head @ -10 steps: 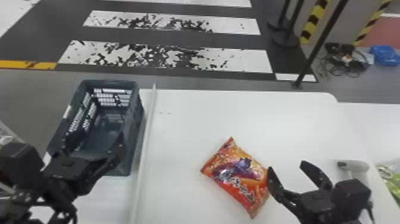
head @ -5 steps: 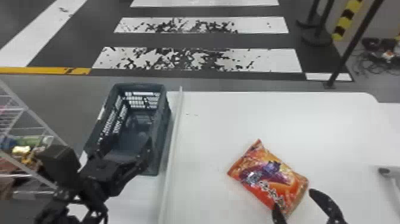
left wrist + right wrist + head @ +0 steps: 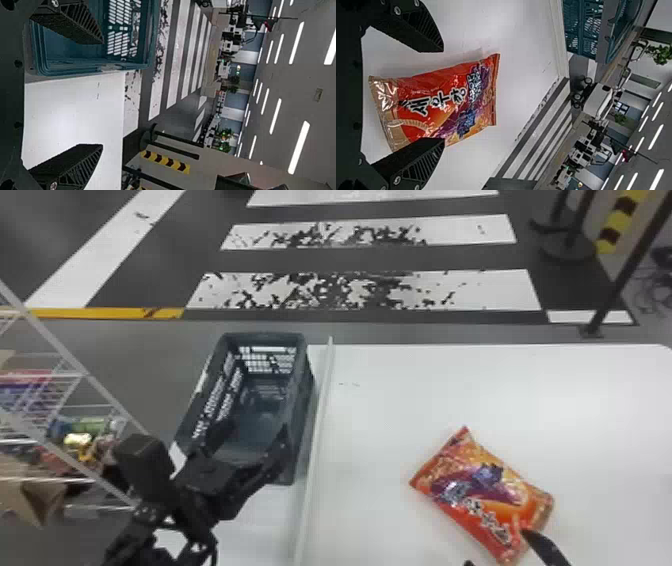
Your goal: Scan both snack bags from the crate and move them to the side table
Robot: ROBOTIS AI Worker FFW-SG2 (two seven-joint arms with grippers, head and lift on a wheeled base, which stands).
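My left gripper (image 3: 257, 431) is over the near end of the dark crate (image 3: 300, 405). In the left wrist view the left gripper (image 3: 102, 93) is open with nothing between its fingers, one finger overlapping the crate (image 3: 99, 65). My right gripper (image 3: 507, 557) is at the bottom edge of the head view, at the near end of the orange-red snack bag (image 3: 480, 490), which lies flat on the white table (image 3: 380, 430). In the right wrist view the right gripper (image 3: 442, 95) stands open, fingers on either side of the bag (image 3: 435, 103); whether they touch it, I cannot tell.
A pale raised strip (image 3: 315, 450) runs along the table between crate and bag. Left of the crate stands a white wire rack (image 3: 65, 355) with assorted packages. Black posts (image 3: 570, 245) stand on the floor beyond the table's far right.
The head view has swung left, bringing in the wire rack and losing the scanner at right. My right gripper has come nearer the bag's near end. The left one still stands by the crate.
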